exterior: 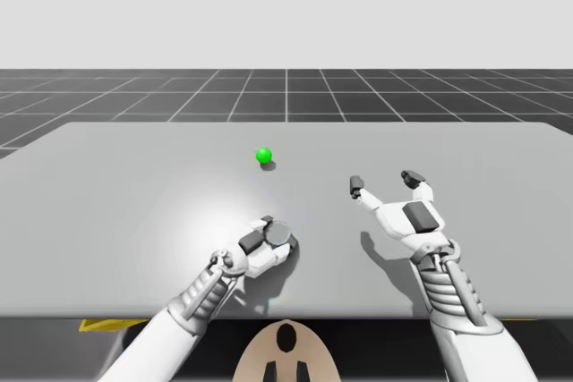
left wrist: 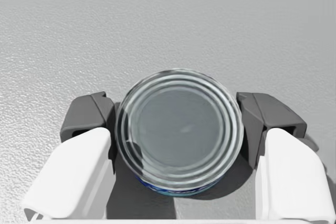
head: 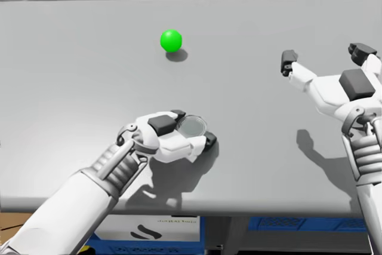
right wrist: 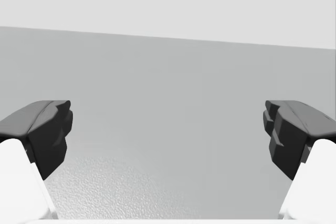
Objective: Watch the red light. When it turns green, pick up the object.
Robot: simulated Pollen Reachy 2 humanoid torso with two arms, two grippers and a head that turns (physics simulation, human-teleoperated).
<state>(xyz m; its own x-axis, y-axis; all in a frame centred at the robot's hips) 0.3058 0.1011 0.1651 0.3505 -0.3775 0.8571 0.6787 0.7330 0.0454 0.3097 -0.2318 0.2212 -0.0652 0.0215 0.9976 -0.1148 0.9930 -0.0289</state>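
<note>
Light (exterior: 263, 156) reads green: a small green ball sitting on the grey table (exterior: 107, 185), toward the far side and a little left of the middle in the high view, with a small shadow just beside it. The can (left wrist: 179, 129) is a low round tin with a ribbed silver lid and a thin band of blue showing on its side. It stands upright, lid up, near our edge of the table and well apart from the light. Our left gripper (left wrist: 178, 119) is clamped around it: in the left wrist view the two dark pads (left wrist: 100, 116) press the rim from opposite sides, one on each flank, with the lid fully in sight between them. The head view shows the same hold, the left hand low over the table and casting a broad shadow toward us. We cannot tell whether the can's base rests on the table or is just clear of it. Our right gripper (exterior: 384, 182) is spread wide with nothing between its fingers. It is raised above the table at the right, well apart from can and light, its shadow lying on the surface below the wrist. In the right wrist view it looks out over bare grey table. Beyond the far edge runs a dark gridded floor (exterior: 286, 91).
</note>
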